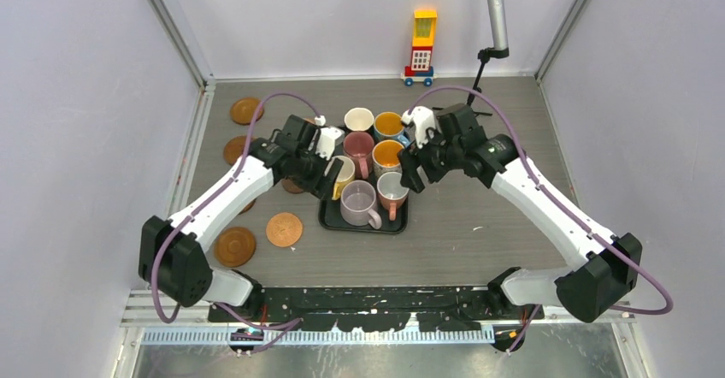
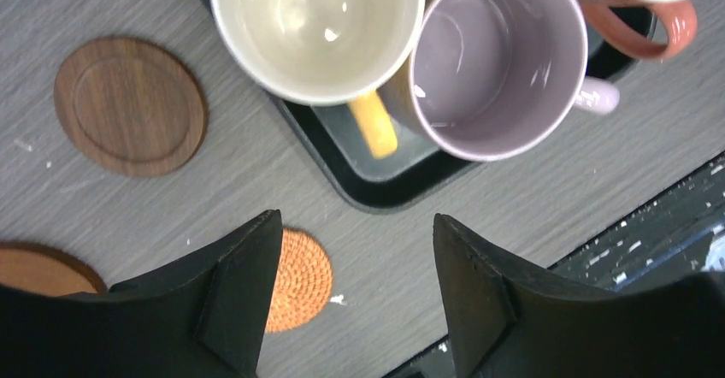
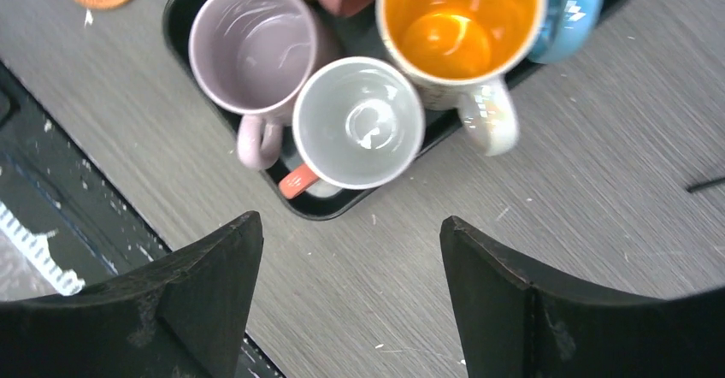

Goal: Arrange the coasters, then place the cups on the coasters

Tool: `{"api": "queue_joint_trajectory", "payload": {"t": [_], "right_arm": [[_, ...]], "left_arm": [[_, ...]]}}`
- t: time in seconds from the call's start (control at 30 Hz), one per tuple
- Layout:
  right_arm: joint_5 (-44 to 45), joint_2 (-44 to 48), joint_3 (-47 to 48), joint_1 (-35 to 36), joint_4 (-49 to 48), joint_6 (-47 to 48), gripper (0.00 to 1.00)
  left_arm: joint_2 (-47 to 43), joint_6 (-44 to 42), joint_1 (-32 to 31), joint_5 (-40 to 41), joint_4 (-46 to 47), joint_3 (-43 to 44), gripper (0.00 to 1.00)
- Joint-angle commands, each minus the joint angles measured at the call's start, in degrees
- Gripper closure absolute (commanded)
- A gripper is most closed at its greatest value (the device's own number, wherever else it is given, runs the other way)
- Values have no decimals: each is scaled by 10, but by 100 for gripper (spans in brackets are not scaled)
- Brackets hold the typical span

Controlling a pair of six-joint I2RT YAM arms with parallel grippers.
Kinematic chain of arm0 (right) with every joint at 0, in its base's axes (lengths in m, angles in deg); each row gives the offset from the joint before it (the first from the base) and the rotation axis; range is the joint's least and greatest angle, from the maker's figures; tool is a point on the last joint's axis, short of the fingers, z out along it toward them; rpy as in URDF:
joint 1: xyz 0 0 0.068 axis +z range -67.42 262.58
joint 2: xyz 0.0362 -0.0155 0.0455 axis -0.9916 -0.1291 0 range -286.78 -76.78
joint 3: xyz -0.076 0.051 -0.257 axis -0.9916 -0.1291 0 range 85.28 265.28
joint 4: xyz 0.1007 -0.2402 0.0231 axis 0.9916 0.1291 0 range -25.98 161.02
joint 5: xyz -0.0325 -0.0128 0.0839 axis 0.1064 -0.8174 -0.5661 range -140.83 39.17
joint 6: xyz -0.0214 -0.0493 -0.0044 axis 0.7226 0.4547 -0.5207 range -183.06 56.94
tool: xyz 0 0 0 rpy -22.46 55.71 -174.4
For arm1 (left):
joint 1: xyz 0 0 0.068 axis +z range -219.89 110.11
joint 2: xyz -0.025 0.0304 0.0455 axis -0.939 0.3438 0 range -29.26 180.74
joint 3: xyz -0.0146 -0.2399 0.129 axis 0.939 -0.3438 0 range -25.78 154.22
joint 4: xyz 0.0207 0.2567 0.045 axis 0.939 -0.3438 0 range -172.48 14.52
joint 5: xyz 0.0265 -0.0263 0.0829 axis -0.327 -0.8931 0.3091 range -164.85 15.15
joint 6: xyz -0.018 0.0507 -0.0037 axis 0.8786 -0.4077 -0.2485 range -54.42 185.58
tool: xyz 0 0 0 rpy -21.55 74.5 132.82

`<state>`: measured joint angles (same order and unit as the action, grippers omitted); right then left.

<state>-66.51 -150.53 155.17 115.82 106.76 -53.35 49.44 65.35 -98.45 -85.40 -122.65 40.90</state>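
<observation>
Left fingers: my left gripper point(image 2: 355, 224) stands open, its fingers point(image 2: 244, 297) well apart with nothing between them; it hovers over the tray's near left corner and touches nothing
Right fingers: my right gripper point(image 3: 350, 224) is spread wide and empty; it hangs over the tray's near right corner
Near coasters: a woven orange coaster point(image 1: 284, 229) and a brown coaster point(image 1: 234, 246) lie flat on the table, left of the tray's near left corner
Tray: the black tray point(image 1: 363, 227) holds all seven cups; each stands upright, mouth up
Near cups: the lilac cup point(image 1: 357, 200) and the salmon cup point(image 1: 392, 188) stand side by side in the tray's near row; both handles point toward the tray's near rim
Left cup: the pale yellow cup point(image 2: 316, 27) stands at the tray's left side; its handle points toward the near rim
Far coasters: two more coasters point(image 1: 246, 110) lie well left of the tray's far end
Surface: a grey wood-grain table point(image 1: 479, 224)
Room: pale walls on three sides; a toy block tower point(image 1: 421, 46) stands beyond the tray's far rim
</observation>
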Motion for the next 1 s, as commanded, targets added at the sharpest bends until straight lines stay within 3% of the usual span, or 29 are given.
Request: {"api": "queue_joint_trajectory", "payload": {"t": [0.0,0.37,0.63,0.97], "right_arm": [[5,13,38,-41,-16,-50,19],[12,21,49,-88,-18,-58,19],[7,21,48,-91,-15,-57,19],[5,23,50,-92,-7,-55,19]], "left_arm": [[34,23,-26,20,83,2,34],[114,22,-29,74,114,15,45],[102,-14,-25,101,120,-7,56],[118,-23,-23,81,169,-34,56]]}}
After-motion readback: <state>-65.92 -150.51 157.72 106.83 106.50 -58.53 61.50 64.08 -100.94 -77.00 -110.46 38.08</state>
